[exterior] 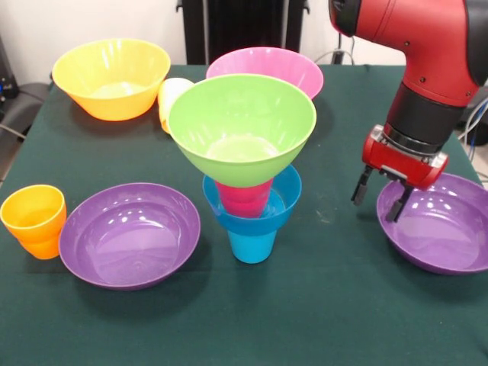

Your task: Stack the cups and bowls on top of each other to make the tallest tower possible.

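Front view showed the red and black arm (427,69) reaching down from the upper right, its claw (380,200) pointing downward with both fingers spread apart and empty, hanging just over the left rim of the right purple bowl (442,236). Well to its left on the green surface (305,320) stood the tower (248,175): blue cup (252,245), small blue bowl (286,200), red cup (244,200) and lime green bowl (242,122), one atop another, leaning slightly.
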